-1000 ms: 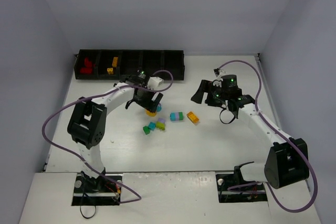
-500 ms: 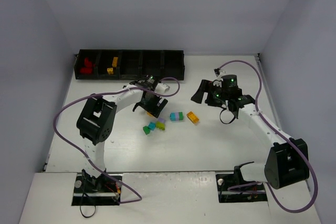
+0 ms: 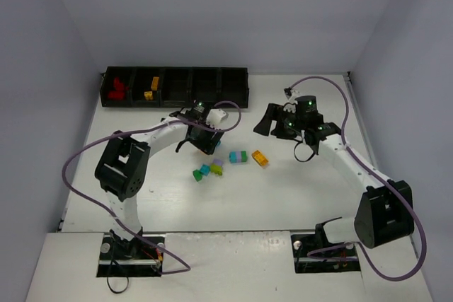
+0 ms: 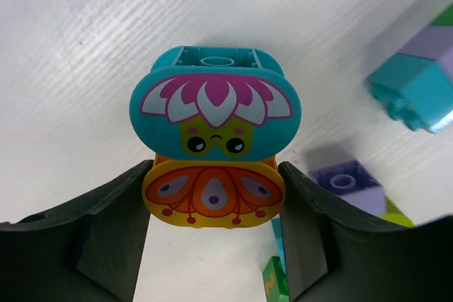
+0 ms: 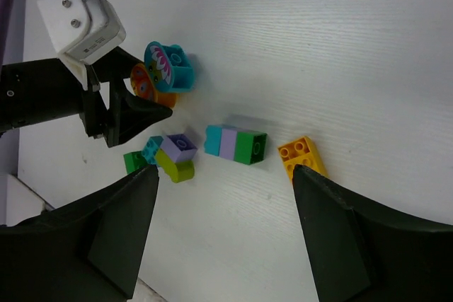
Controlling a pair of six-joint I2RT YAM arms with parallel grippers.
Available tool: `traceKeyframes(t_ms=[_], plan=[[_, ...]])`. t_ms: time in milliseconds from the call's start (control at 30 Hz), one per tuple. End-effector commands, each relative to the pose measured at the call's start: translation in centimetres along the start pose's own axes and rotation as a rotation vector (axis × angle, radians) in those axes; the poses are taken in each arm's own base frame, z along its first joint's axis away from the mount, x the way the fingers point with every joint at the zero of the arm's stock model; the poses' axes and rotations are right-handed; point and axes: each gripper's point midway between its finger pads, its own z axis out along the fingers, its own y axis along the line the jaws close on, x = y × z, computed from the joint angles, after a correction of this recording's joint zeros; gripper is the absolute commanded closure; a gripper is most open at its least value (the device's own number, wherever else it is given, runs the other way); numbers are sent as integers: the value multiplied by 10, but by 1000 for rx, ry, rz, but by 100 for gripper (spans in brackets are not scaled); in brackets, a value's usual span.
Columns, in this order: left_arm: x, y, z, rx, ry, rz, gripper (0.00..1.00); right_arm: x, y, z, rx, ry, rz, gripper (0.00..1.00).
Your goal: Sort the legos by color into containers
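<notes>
A rounded two-coloured lego, cyan over orange [image 4: 214, 196], lies on the white table. My left gripper [image 4: 214, 199] is shut on its orange half, one finger [image 4: 117, 217] pressed to each side. From above, the left gripper [image 3: 204, 141] sits low over that lego. A cyan-lilac-green bar [image 3: 238, 156], an orange brick [image 3: 260, 158] and a small cluster of green, cyan and lilac legos [image 3: 207, 170] lie loose mid-table. My right gripper [image 3: 279, 124] hovers open and holds nothing, with the bar [image 5: 236, 143] and the orange brick [image 5: 302, 155] below it. The black containers [image 3: 177, 88] stand at the back left.
The leftmost compartment holds red legos [image 3: 117, 88] and the second one holds yellow legos [image 3: 151, 90]. Grey walls close in the table on three sides. A lilac brick [image 4: 348, 183] and a cyan one [image 4: 414, 90] lie close to the left gripper's right finger.
My left gripper has come down around the rounded lego and its jaws have closed onto the orange half. My right arm has shifted slightly back, and its jaws have narrowed a little.
</notes>
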Motion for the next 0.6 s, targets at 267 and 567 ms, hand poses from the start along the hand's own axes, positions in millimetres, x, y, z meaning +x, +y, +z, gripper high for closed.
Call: traceKeyframes(t_ms=[267,567], plan=[[-102,-47,-98,95,-473,332,72,-32,92,3,-321,23,-127,17],[-108,-73,-110,126,-521,416,71,-28,106,17,-374,67,-142,17]])
